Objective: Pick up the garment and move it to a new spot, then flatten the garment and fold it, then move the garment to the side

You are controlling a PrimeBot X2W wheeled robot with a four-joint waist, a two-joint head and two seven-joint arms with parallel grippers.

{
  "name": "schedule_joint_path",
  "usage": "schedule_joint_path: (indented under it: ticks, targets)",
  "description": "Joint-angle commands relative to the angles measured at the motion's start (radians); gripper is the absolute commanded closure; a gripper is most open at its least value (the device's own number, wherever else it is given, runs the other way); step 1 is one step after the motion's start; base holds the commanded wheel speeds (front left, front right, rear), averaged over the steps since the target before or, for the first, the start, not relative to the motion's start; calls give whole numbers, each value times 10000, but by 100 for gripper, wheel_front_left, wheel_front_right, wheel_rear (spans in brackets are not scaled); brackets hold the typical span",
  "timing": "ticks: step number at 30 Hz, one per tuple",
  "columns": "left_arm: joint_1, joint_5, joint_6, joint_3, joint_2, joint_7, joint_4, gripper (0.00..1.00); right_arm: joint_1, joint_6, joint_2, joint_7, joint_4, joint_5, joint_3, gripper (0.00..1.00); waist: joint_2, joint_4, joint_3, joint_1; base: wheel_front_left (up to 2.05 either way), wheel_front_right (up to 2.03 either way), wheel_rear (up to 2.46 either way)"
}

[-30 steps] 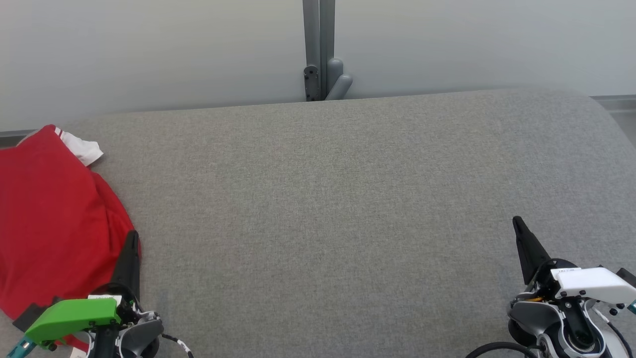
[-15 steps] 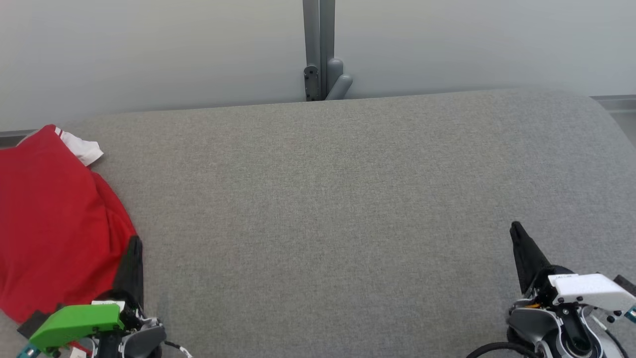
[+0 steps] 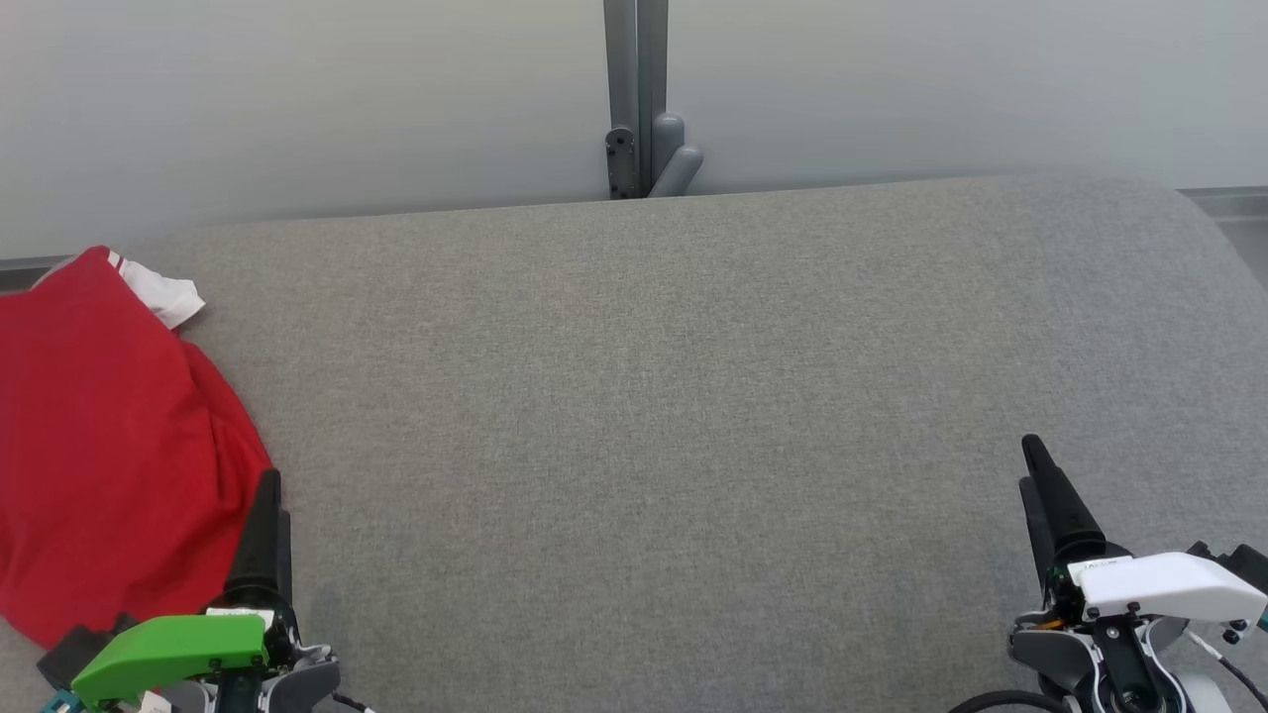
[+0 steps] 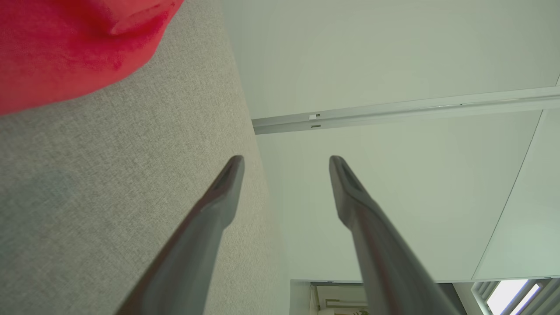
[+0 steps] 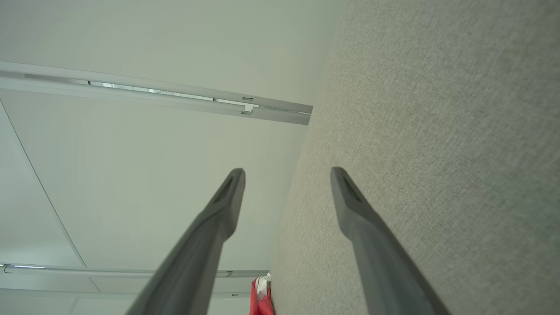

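The garment (image 3: 99, 446), red with a white sleeve (image 3: 163, 292) poking out at its far corner, lies bunched at the left end of the grey padded table (image 3: 644, 396). My left gripper (image 3: 269, 490) hovers just right of the garment's near edge, apart from the cloth. In the left wrist view its fingers stand open (image 4: 285, 161) with nothing between them, and the garment (image 4: 65, 48) is in the upper left. My right gripper (image 3: 1032, 465) is at the lower right over bare table, open and empty (image 5: 286, 171). A sliver of the garment (image 5: 261, 302) shows far off.
A grey metal post (image 3: 639, 99) stands against the pale wall behind the table's far edge. The table's corners at the back right are rounded. Wide bare grey surface stretches between the two grippers.
Both grippers have gone from shut to open. Each arm has drawn back slightly toward the near edge. The garment lies as it did.
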Motion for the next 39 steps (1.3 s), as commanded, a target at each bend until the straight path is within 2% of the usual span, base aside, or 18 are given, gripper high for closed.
schedule_joint_path:
  ticks: [1, 16, 24, 39]
  targets:
    - [-140, 394, 12, -2, 55, -95, -199, 0, -83, 5, -52, -126, -299, -514, 34, 0, 14, 1, 6, 0, 0, 0, 0]
    - [58, 4360, 80, -419, 122, -734, -368, 0, 102, 6, -67, -753, -947, -4529, 218, 0, 28, -37, 68, 0, 0, 0, 0]
    - [171, 5896, 164, -450, 123, -1027, -455, 0, 174, 5, -75, -1048, -859, -6059, 231, 0, 35, -32, 86, 0, 0, 0, 0]
    - [335, 8053, 361, -541, 201, -1498, -325, 0, 66, 6, -101, -1520, -543, -8540, 514, 0, 49, -36, 114, 0, 0, 0, 0]
